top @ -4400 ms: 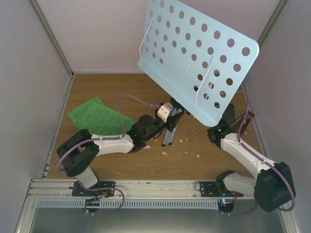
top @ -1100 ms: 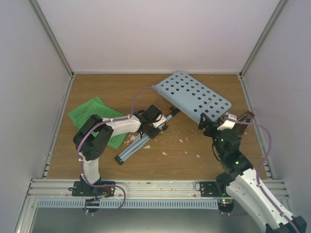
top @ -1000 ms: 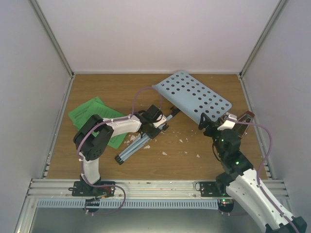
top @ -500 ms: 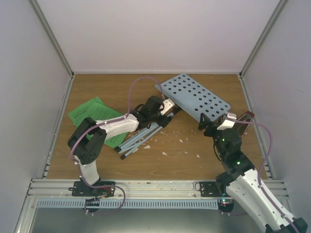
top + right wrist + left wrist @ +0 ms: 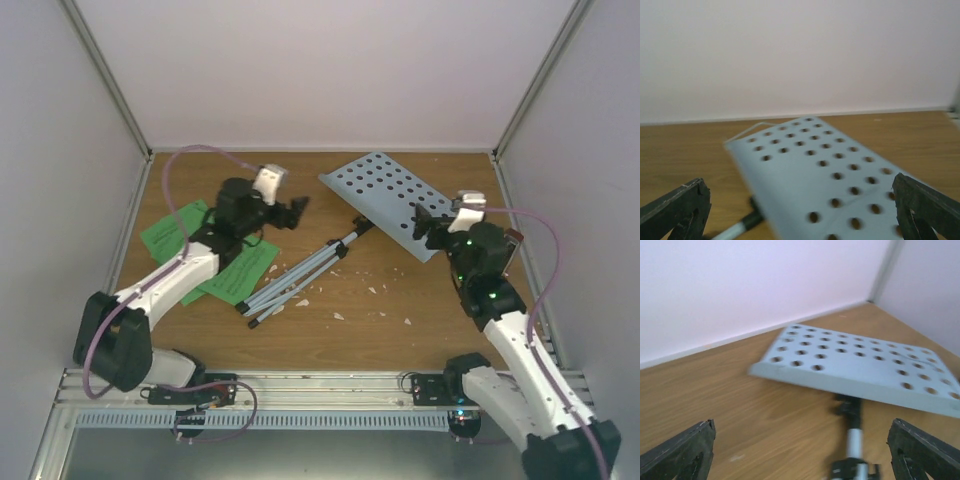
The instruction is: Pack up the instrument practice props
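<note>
Fingers: left gripper [image 5: 293, 209] spread wide, empty, between green pages [image 5: 172, 238] and music stand [image 5: 385, 190]; right gripper [image 5: 424, 222] spread too, at the stand's near-right edge. Stand lies flat, far-centre. Advice: grip folded legs [image 5: 300, 282] mid-length, lift level

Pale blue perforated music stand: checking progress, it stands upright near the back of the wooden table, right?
Not upright: the pale blue perforated music stand lies down near the back of the wooden table, as the top external view shows.

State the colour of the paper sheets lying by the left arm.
The sheets are bright green; the top view shows them best.
</note>
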Controlling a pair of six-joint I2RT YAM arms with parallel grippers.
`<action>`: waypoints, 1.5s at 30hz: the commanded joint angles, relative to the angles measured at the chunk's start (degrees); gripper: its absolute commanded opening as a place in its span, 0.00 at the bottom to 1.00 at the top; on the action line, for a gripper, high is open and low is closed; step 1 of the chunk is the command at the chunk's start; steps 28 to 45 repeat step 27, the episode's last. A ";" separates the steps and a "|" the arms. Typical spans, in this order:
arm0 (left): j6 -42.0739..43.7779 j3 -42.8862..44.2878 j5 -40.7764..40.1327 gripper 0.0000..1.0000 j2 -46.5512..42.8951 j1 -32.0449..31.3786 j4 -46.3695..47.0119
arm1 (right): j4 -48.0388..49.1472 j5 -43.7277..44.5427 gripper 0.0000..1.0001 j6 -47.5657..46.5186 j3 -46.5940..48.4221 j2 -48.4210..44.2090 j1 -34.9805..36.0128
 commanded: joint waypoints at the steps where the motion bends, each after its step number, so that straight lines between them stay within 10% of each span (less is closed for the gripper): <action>1: -8.08 -7.43 2.14 0.96 -5.96 11.63 5.20 | 5.36 -12.84 1.00 -2.20 -2.60 -1.78 -15.41; 8: -13.88 -24.30 -6.26 0.99 -22.82 31.82 11.15 | 24.49 -16.82 1.00 -1.94 -17.48 -6.88 -27.37; 19: -9.53 -49.72 -13.84 0.99 -30.66 32.85 32.10 | 60.91 -13.35 1.00 -9.89 -39.81 -0.73 -27.41; 45: -8.25 -48.26 -13.31 0.99 -25.77 31.91 34.27 | 67.65 -12.61 1.00 -10.53 -42.03 6.29 -27.44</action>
